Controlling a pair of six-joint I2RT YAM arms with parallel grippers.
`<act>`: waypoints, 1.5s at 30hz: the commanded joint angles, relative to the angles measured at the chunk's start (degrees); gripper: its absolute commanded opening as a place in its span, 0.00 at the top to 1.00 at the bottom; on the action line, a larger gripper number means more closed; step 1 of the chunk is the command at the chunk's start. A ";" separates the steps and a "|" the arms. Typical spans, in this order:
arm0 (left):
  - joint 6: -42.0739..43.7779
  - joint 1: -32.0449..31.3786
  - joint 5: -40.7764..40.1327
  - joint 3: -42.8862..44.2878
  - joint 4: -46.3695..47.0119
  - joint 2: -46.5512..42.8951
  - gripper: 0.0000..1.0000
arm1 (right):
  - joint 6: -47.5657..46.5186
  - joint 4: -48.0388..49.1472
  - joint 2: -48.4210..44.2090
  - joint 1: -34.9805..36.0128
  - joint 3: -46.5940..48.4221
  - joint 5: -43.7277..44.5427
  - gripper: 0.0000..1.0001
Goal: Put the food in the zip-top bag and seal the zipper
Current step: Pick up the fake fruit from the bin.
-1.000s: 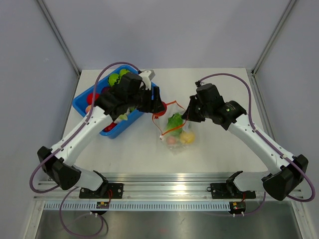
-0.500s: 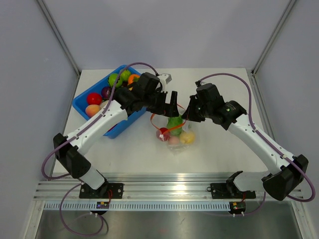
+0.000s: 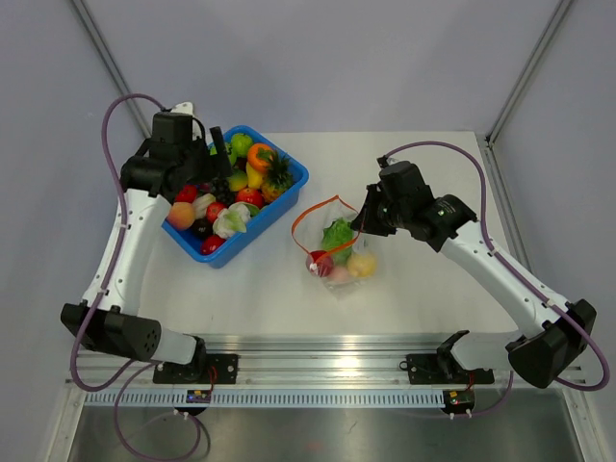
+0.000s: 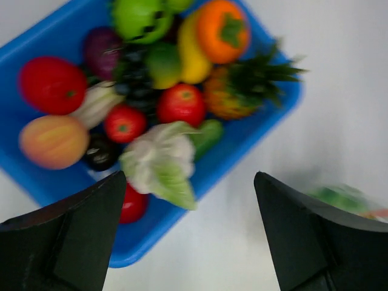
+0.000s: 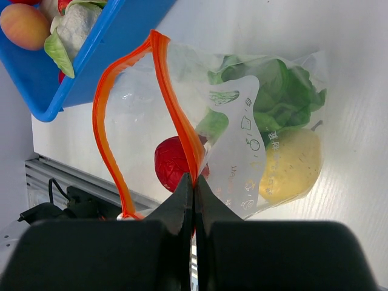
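The clear zip-top bag (image 3: 339,255) lies on the table with its mouth held up. My right gripper (image 3: 365,223) is shut on the orange zipper (image 5: 176,115) at the mouth's right edge (image 5: 194,182). Inside the bag (image 5: 242,139) lie green lettuce (image 5: 279,91), a red piece (image 5: 171,162) and a yellow piece (image 5: 291,167). My left gripper (image 3: 219,152) hangs open and empty above the blue bin (image 3: 292,185). In the left wrist view the bin's food shows between the open jaws (image 4: 189,179): a white-green leafy piece (image 4: 160,160), a red tomato (image 4: 182,103) and several others.
The blue bin (image 4: 242,145) sits at the back left of the white table, full of toy food, with a pineapple (image 4: 242,91) near its right wall. Aluminium frame posts (image 3: 115,72) rise at both back corners. A rail (image 3: 318,366) runs along the near edge.
My left arm has swung from over the bag's mouth back left to above the bin, jaws open and empty. A red piece now lies in the bag. The right gripper has not moved.
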 commanded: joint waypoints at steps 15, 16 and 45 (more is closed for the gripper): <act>7.90 9.98 -24.03 -3.20 -1.68 21.13 0.01 | -0.74 3.30 -1.84 0.77 0.94 -0.49 1.00; 7.99 9.99 -24.81 -2.15 -1.67 22.79 0.01 | -0.74 3.30 -1.75 0.77 0.85 -0.49 1.00; 6.32 8.32 -26.93 -4.60 0.35 17.37 0.42 | -1.36 2.33 -0.26 0.77 1.99 1.09 1.00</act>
